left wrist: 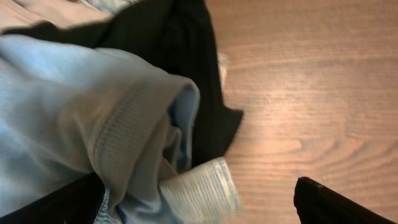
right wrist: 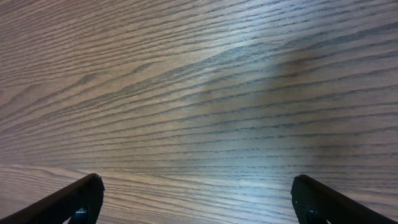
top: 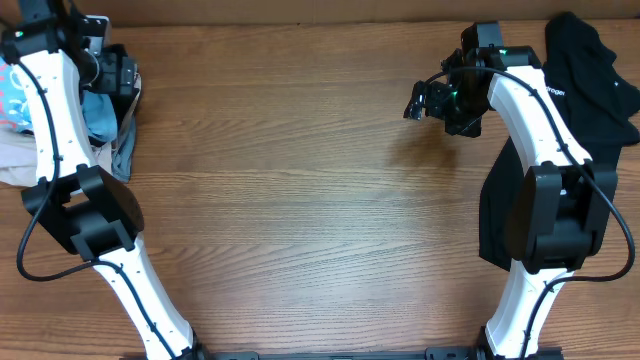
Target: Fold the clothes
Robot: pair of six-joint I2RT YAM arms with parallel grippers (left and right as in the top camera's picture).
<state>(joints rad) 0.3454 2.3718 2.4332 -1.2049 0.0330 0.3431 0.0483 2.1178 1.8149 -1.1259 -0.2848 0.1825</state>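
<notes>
Left jaws: I read them as wide. In the left wrist view one dark fingertip [left wrist: 329,205] shows at the lower right, clear of all cloth. The sky-blue T-shirt [left wrist: 74,118] lies bunched across the gap with its ribbed hem uppermost, and I see no pinch on it. A dark cloth [left wrist: 189,56] lies beside the blue fabric and partly under it, on the desk [left wrist: 311,93].

Overhead, the left arm [top: 50,90] reaches over a heap at the desk's far-left corner, made up of the blue shirt and a beige cloth [top: 15,165] at the desk's left edge.

Right jaws: wide and holding nothing. Both fingertips [right wrist: 78,196] stand well apart, with only desk grain between them. Overhead, these jaws hang above the far-right part of the desk, near the black top [top: 590,80] but apart from it. That top lies spread out along the desk's right side, and small white lettering shows on it.
</notes>
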